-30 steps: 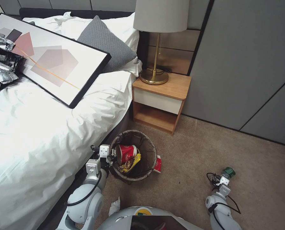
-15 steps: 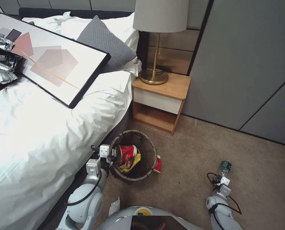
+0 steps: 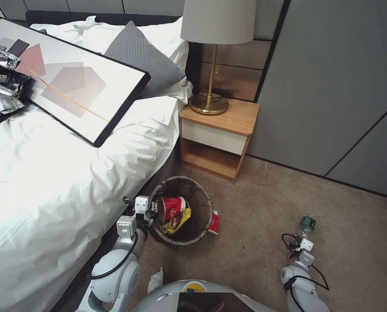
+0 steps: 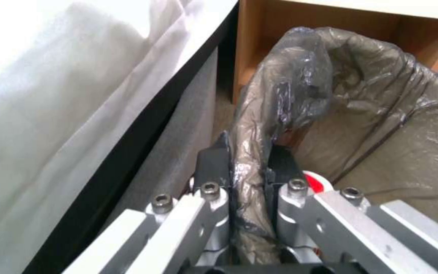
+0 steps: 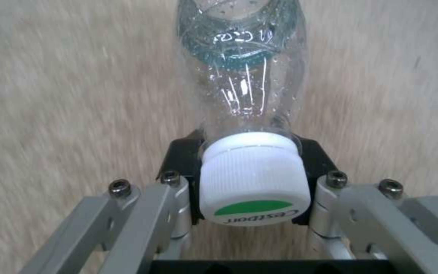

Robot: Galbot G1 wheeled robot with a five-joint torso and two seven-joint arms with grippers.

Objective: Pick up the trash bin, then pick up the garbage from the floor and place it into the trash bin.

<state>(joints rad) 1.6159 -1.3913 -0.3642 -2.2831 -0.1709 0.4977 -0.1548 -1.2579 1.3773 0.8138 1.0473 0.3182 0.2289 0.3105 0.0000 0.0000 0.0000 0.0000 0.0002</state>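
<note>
Bottle now lifted off carpet, neck clenched in right tool, far from bin. Left tool grips bin rim by bed edge. Bottle needs carrying over.

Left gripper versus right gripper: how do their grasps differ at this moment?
The left gripper pinches the bag-lined rim of the trash bin beside the bed; the right gripper clamps a green-labelled bottle at its white cap, over open carpet. Both are shut on something.
</note>
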